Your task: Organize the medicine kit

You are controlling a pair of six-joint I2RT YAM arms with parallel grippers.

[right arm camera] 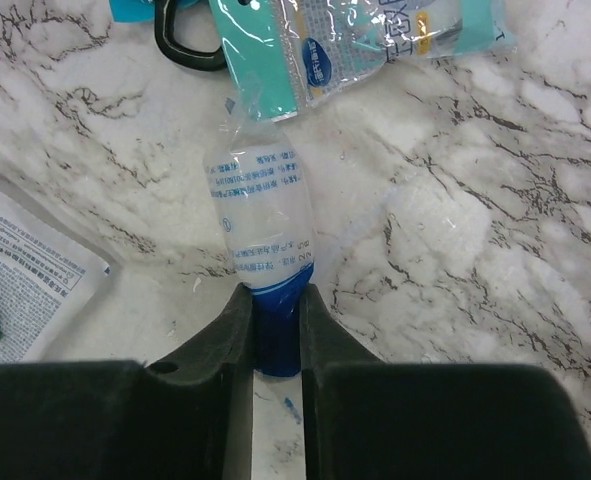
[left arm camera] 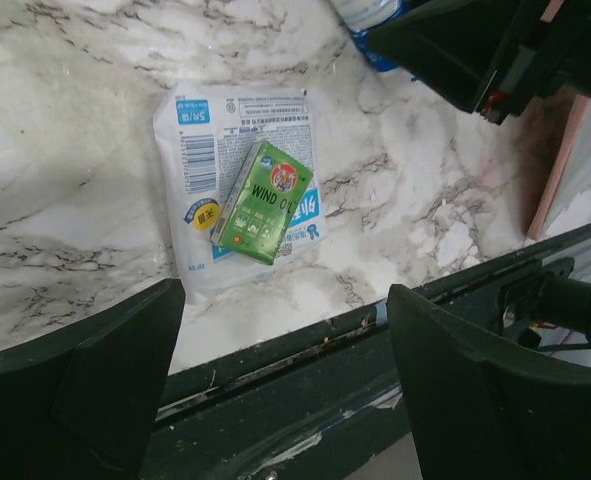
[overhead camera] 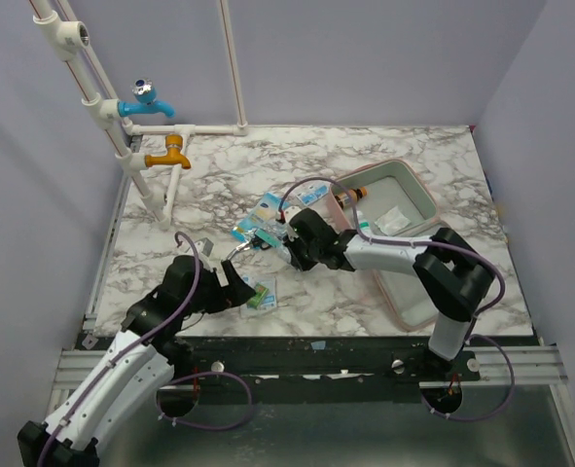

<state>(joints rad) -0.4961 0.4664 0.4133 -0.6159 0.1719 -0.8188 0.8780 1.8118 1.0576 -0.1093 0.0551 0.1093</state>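
Note:
The pink medicine kit lies open at the right of the table, pale grey inside. Its far half holds a small bottle and white packets. My right gripper is left of the kit, low over the marble. In the right wrist view it is shut on the blue end of a blue-white sachet. My left gripper is open and empty. In the left wrist view it hangs over the table's front edge, just short of a green Wind Oil box lying on a white sachet.
More blue-white sachets lie beyond my right gripper, with a black loop handle beside them. White pipes with a blue tap and an orange tap stand at the back left. The dark front rail runs under my left gripper.

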